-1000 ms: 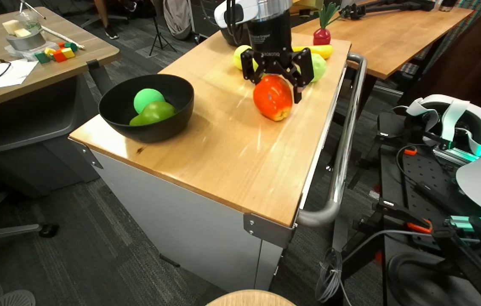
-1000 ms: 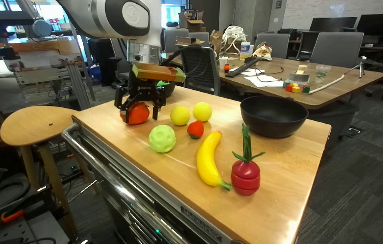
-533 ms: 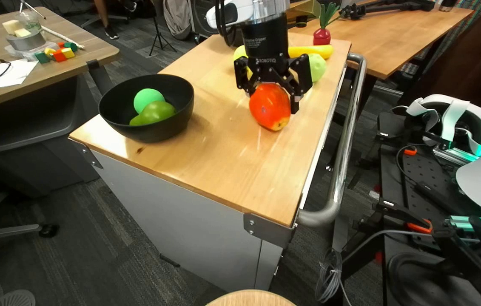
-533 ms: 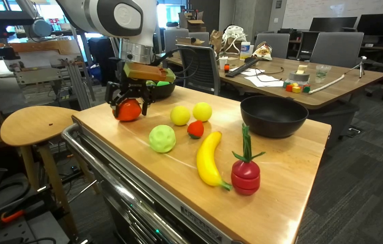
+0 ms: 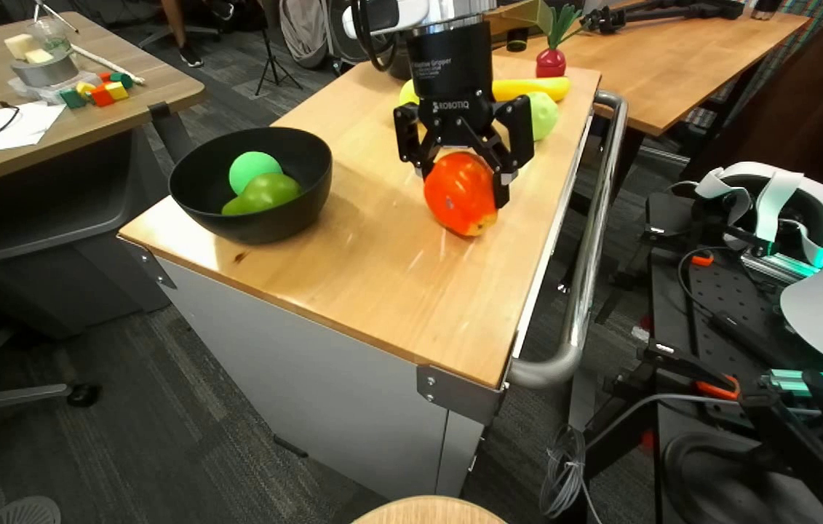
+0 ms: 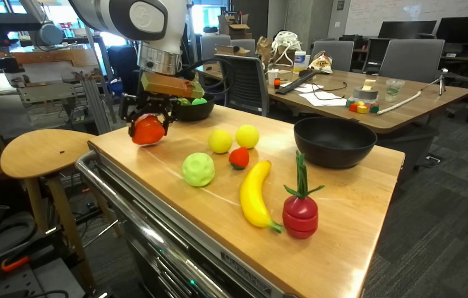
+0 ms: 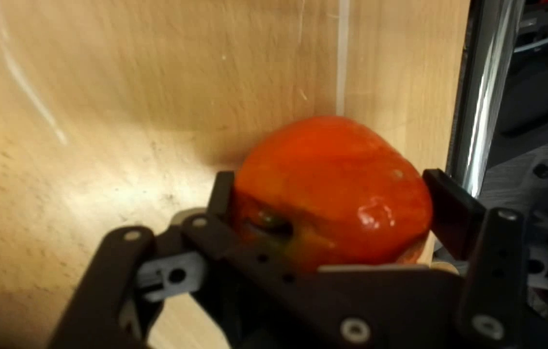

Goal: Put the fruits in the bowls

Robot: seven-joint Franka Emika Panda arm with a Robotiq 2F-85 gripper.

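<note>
Wrist view — glossy, rounded fruit (image 7: pixel 333 186) in gripper (image 7: pixel 330 196)

Wooden bench (image 6: pixel 349 207), a black bowl (image 5: pixel 262 227) standing near one end and a second bowl (image 6: pixel 336 156) near the opposite end. Also on the wood: two yellow balls (image 6: pixel 220 141) (image 6: pixel 247 136) side by side, a strawberry (image 6: pixel 239 157), a green ball (image 6: pixel 198 169), and a banana (image 6: pixel 253 196) just beside an upright radish (image 6: pixel 300 217).

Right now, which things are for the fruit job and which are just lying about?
For the job:
pincer
red fruit it holds
banana
strawberry
green fruit
black bowl
another black bowl
maybe yellow balls, green balls, leafy red toy

Just lying about:
coloured blocks
tape roll
white headset
paper
</note>
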